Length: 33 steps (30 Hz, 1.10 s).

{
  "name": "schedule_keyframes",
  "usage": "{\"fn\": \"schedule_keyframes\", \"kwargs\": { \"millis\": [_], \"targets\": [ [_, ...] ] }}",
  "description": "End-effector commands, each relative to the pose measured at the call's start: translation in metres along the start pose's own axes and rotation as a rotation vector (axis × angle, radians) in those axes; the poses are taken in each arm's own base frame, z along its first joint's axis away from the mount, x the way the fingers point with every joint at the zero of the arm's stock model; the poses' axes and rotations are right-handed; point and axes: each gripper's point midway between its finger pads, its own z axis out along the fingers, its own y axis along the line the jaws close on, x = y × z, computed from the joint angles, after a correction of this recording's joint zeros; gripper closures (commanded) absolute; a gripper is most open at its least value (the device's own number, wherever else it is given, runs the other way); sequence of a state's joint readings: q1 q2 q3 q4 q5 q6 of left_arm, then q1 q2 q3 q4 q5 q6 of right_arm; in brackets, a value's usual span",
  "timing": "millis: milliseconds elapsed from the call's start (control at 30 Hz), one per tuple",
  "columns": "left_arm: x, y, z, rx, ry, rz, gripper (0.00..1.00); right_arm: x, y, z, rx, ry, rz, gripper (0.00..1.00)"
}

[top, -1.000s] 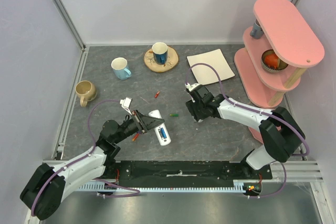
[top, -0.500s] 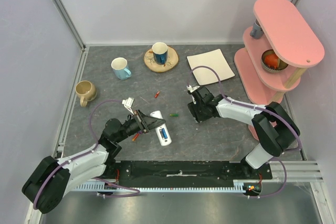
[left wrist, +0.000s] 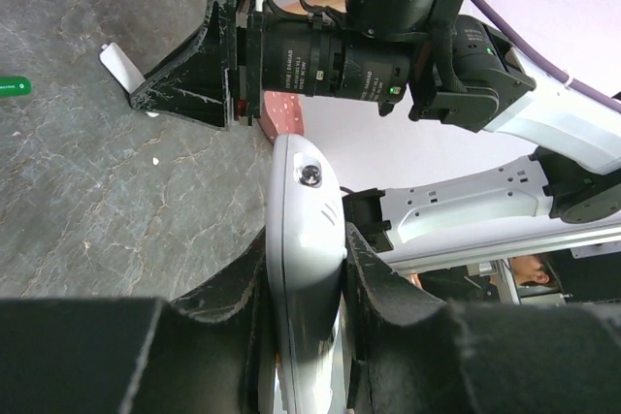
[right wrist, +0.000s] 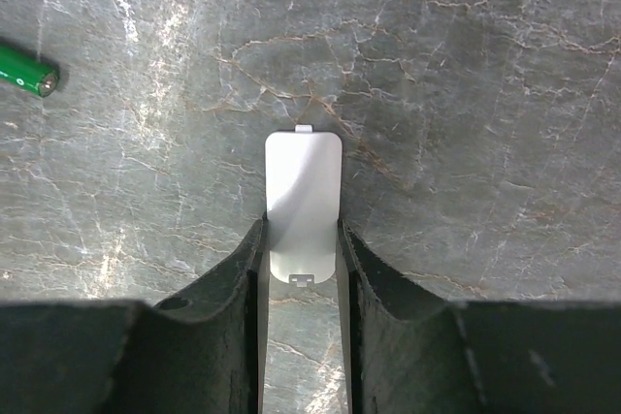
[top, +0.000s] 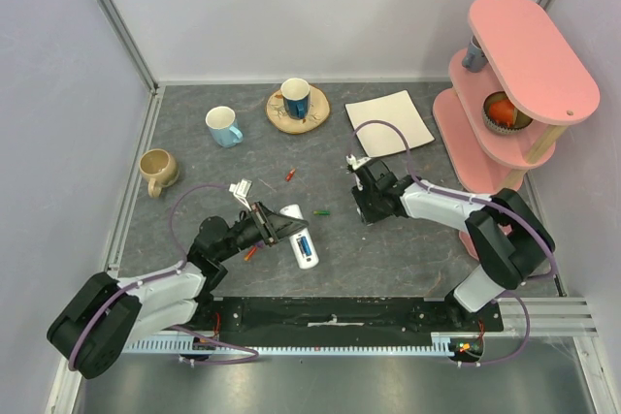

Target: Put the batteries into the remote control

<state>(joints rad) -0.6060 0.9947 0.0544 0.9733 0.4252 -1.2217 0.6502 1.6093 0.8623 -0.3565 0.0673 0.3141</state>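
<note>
**Remote clamped in left, cover pinched in right: bay open for loading**

Remote (top: 301,239) is up in the air near the front middle, clenched across its width by the left gripper (left wrist: 307,269). Bay side faces up, I'd say so the other arm can drop cells in from above. Blue shows in the bay, probably a battery already seated, but it's too small to be sure. A red battery (top: 250,252) lies just beside the left gripper. Farther out, the green battery (top: 321,211) lies loose between the two grippers. The right gripper (right wrist: 303,230) is down at the table with its fingers closed against both long edges of the cover (right wrist: 303,181), which lies flat. It looks like the battery door, kept clear of the bay. A second red battery (top: 289,175) lies beyond, apart from the rest. Cover should go on last, after the cells
</note>
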Motion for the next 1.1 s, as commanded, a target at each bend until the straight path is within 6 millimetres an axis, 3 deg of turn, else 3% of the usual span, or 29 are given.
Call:
{"fn": "schedule_keyframes", "kwargs": {
  "millis": [0, 100, 267, 433, 533, 567, 733, 933, 1067],
  "targets": [
    [-0.013, -0.028, 0.01, 0.099, -0.018, 0.058, 0.98, 0.023, 0.008, 0.001, -0.049, 0.05, 0.048, 0.72],
    [-0.017, -0.034, 0.015, 0.116, -0.023, 0.059, 0.98, 0.005, 0.013, -0.017, -0.072, -0.026, 0.086, 0.76],
    [-0.029, -0.03, 0.028, 0.09, -0.058, 0.036, 0.98, -0.038, 0.022, -0.082, -0.14, -0.239, 0.161, 0.78],
    [-0.042, -0.019, 0.04, 0.048, -0.122, 0.004, 0.98, -0.042, 0.035, -0.134, -0.221, -0.305, 0.206, 0.8],
    [-0.049, -0.021, 0.046, 0.074, -0.186, -0.003, 0.98, -0.039, 0.051, -0.152, -0.25, -0.316, 0.188, 0.8],
    [-0.052, -0.018, 0.049, 0.071, -0.213, -0.013, 0.98, -0.036, 0.067, -0.159, -0.286, -0.312, 0.167, 0.81],
    [-0.054, -0.02, 0.059, 0.091, -0.279, -0.043, 0.98, -0.033, 0.091, -0.163, -0.28, -0.32, 0.133, 0.84],
    [-0.052, -0.021, 0.065, 0.109, -0.285, -0.057, 0.98, -0.046, 0.122, -0.174, -0.31, -0.344, 0.095, 0.83],
    [-0.052, -0.025, 0.066, 0.124, -0.285, -0.054, 0.98, -0.043, 0.131, -0.161, -0.293, -0.31, 0.068, 0.83]
  ]
}}
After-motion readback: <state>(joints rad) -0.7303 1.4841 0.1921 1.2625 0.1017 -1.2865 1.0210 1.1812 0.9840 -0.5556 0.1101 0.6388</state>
